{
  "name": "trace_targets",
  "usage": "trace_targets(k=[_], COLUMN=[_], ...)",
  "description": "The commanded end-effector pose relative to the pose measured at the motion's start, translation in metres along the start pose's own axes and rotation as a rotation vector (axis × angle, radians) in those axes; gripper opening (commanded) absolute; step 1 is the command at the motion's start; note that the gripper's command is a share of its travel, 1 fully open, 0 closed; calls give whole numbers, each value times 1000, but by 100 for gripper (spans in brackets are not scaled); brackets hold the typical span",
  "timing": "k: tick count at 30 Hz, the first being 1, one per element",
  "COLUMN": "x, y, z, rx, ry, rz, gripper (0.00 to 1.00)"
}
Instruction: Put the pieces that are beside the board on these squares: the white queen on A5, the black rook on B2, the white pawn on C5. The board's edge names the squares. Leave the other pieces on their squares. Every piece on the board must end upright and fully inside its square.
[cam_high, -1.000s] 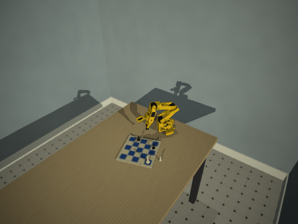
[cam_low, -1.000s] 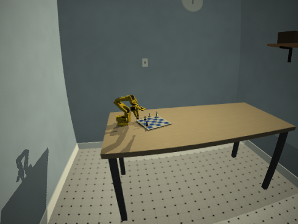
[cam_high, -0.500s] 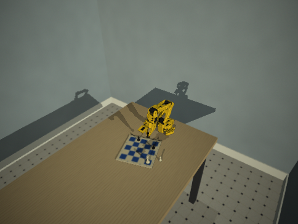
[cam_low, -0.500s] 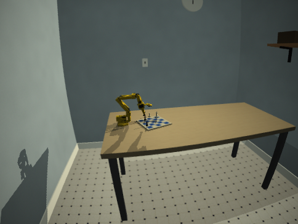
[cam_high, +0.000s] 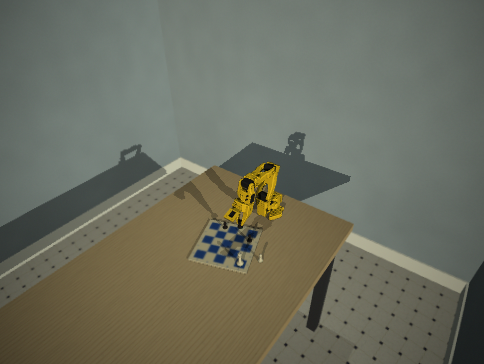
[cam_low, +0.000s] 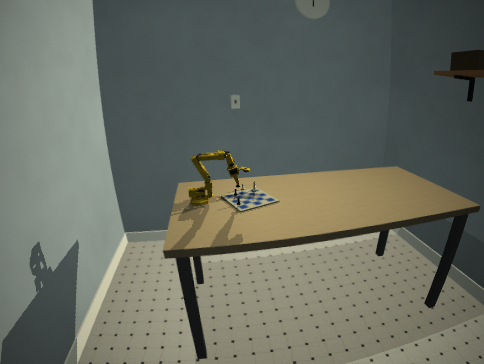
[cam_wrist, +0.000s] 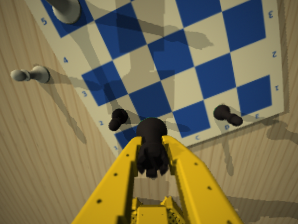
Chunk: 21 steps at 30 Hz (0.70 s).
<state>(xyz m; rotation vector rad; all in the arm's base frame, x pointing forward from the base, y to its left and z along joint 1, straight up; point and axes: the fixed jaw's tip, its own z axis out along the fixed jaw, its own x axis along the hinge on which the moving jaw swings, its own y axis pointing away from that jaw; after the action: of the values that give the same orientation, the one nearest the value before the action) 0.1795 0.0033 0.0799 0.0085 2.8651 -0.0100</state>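
Note:
The white queen (cam_high: 240, 260) (cam_low: 254, 187) (cam_wrist: 66, 10) stands on A5. The white pawn (cam_high: 260, 258) (cam_low: 243, 187) (cam_wrist: 31, 75) stands on the table beside the board's A side. My gripper (cam_high: 240, 223) (cam_low: 237, 184) (cam_wrist: 152, 142) is shut on the black rook (cam_wrist: 151, 155), which it holds above the board (cam_high: 196, 258) (cam_low: 270, 202) (cam_wrist: 277, 55) near the row 1 side, around column B. The rook and jaws hide part of the squares below, so its height and exact square are hard to tell.
A black piece (cam_high: 249, 240) (cam_low: 235, 192) (cam_wrist: 118, 119) stands on A2, close beside the held rook in the wrist view. Another black piece (cam_high: 225, 226) (cam_low: 238, 201) (cam_wrist: 223, 112) stands on D1. The arm's shadow crosses the board.

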Motion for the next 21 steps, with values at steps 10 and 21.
trace_targets(k=[10,21], x=[-9,-6], y=[1,1], z=[-2,-2], rx=[-3,-2], ry=[-7,-7], rz=[1,2], gripper=[0,0])
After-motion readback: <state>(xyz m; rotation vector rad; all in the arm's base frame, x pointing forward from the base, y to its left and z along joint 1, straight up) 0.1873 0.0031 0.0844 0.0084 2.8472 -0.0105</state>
